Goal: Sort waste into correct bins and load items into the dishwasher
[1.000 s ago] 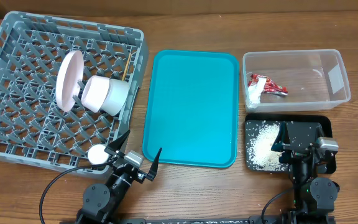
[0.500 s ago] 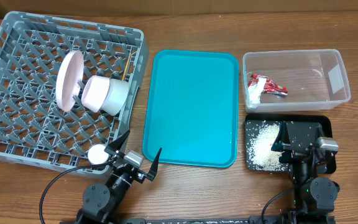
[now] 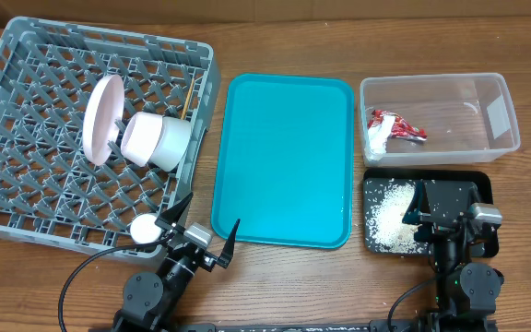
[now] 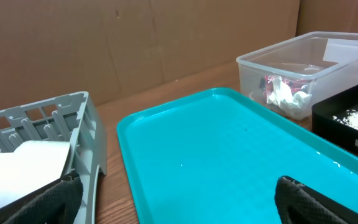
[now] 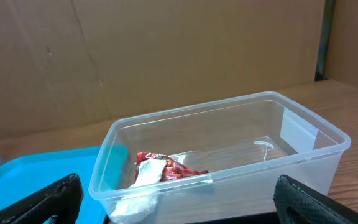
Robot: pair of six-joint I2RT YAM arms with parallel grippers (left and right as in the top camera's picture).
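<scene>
Teal tray sits unmoved; left gripper and right gripper stay wide open, holding nothing.

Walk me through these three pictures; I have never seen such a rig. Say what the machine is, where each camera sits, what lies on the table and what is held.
This is a robot with two arms at a wooden table, each ending in a two-finger gripper. One picture looks straight down from above; the other two come from cameras on the wrists, so the dark shapes in their lower corners are its own fingers. On the table: a grey plastic dish rack holding a pink plate and a white cup, a teal plastic tray, a clear plastic bin with a red-and-white wrapper, and a black tray of white grains. The left gripper and right gripper are open, holding nothing.
</scene>
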